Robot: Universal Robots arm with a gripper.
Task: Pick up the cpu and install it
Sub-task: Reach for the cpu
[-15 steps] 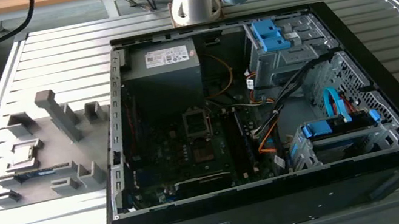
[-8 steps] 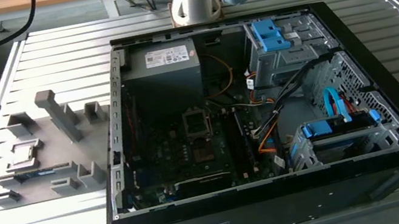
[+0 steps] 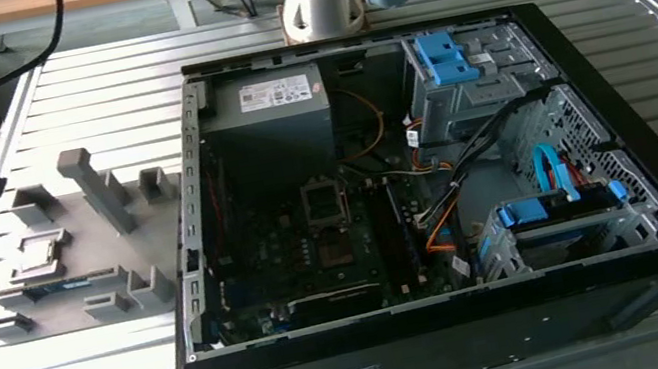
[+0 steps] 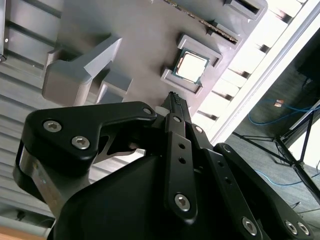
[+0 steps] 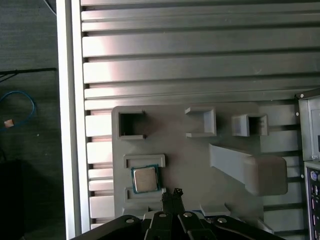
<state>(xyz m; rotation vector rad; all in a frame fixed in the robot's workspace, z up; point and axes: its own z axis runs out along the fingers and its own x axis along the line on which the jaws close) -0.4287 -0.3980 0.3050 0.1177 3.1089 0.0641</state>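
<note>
Cpu [image 5: 145, 179] sits in its pocket on the grey tray [image 5: 190, 165], at the exterior view's left. Gripper [image 5: 172, 194] hangs over the tray near it, squeezed shut, holding nothing. Pick-up not yet done; grabbing needs it opened wide

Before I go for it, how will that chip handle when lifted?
The chip looks thin, flat and stiff, so probably light and won't roll. Its smooth metal top may be slippery. Raised walls of the holder flank it, so sideways pushes likely jam.
</note>
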